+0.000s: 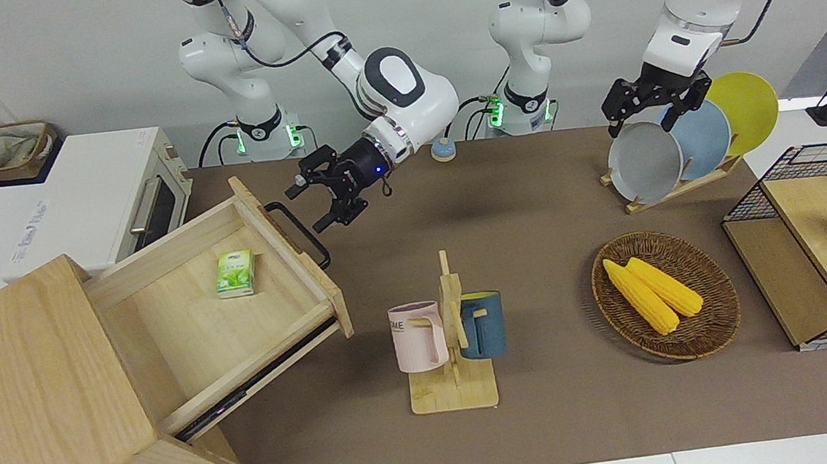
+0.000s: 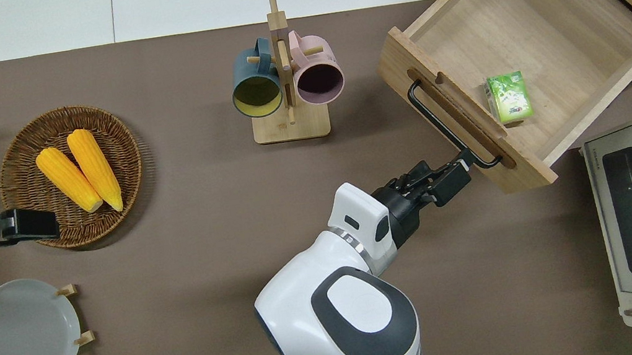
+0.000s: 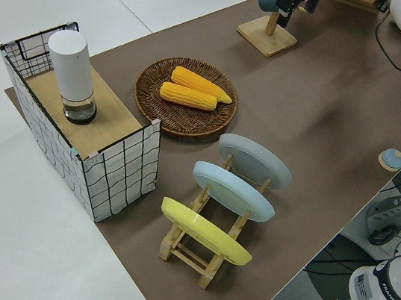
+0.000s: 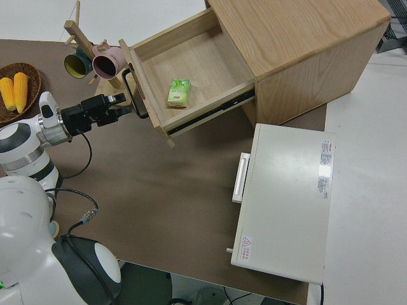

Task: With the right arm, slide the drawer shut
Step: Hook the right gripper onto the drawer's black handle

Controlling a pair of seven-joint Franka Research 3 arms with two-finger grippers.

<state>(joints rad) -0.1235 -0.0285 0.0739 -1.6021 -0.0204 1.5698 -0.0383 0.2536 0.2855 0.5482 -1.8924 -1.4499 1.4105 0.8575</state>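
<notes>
Open drawer point(image 1: 236, 297) just beside right claw point(image 1: 323, 195)

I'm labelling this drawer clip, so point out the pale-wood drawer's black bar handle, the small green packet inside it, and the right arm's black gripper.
black bar handle point(image 2: 439, 121): overhead view, middle of the bar.
small green packet point(image 2: 509, 97): overhead view, its top face.
right gripper point(image 1: 324, 201): front view, between the open fingertips.
</notes>
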